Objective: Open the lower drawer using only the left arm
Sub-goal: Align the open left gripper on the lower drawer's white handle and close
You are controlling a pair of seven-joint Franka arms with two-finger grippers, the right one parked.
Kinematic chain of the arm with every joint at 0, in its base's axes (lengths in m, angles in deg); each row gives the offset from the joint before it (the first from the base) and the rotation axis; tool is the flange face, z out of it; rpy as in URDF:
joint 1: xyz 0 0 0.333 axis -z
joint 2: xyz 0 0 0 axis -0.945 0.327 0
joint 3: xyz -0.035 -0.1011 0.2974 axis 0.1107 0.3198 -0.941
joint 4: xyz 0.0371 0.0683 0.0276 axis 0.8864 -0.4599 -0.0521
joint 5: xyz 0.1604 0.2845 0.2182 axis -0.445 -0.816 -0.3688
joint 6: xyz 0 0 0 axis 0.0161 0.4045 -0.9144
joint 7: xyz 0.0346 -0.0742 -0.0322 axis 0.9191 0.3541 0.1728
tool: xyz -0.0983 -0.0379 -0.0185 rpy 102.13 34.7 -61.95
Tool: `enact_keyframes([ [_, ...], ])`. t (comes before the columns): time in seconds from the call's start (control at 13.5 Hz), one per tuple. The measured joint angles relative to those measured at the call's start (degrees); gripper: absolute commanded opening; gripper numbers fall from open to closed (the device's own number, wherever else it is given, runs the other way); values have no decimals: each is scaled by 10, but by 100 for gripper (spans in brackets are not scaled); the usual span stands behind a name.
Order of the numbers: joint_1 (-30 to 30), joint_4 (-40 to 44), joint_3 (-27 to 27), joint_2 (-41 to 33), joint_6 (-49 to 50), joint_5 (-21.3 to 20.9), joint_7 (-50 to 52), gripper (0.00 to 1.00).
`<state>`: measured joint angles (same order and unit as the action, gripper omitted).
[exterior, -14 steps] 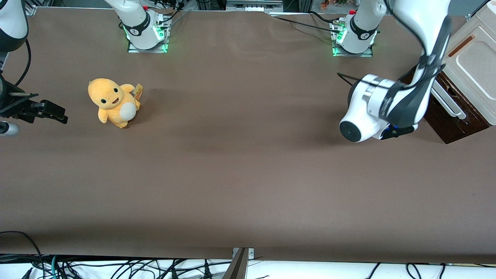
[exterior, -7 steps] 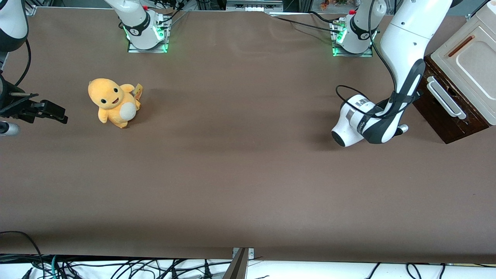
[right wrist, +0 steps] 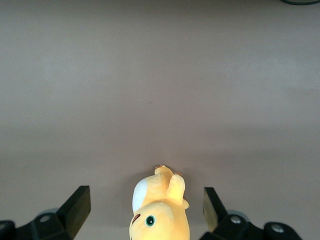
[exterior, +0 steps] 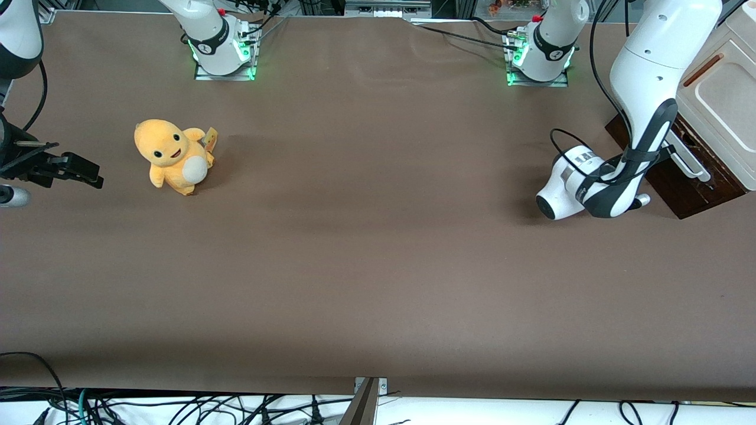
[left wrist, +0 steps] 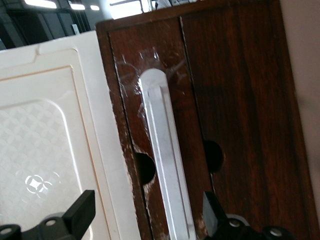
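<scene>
Your left arm has its gripper spread wide in front of the cabinet, fingers straddling the white handle without touching it, the lower drawer beside that handle.

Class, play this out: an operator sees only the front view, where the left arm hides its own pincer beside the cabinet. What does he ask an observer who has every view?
Operator: Is the pincer open or shut?
Observer: Open. The left wrist view shows the pincer with its fingers spread wide.
Operator: Where is the handle?
Observer: The white handle on the dark drawer front runs between the two fingers, and neither touches it.
</scene>
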<state>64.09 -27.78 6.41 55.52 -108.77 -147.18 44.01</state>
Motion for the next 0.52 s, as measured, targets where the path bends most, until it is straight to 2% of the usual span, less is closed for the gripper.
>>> enact_keyframes([
  [0.07, -1, -4, 0, 0, 0, -4, 15, 88],
  [0.3, -2, -28, 0, 5, -3, -8, 91, 86],
  [0.44, -7, -33, 0, 10, -3, -11, 111, 78],
  [0.52, -13, -33, 0, 11, -4, -15, 114, 77],
])
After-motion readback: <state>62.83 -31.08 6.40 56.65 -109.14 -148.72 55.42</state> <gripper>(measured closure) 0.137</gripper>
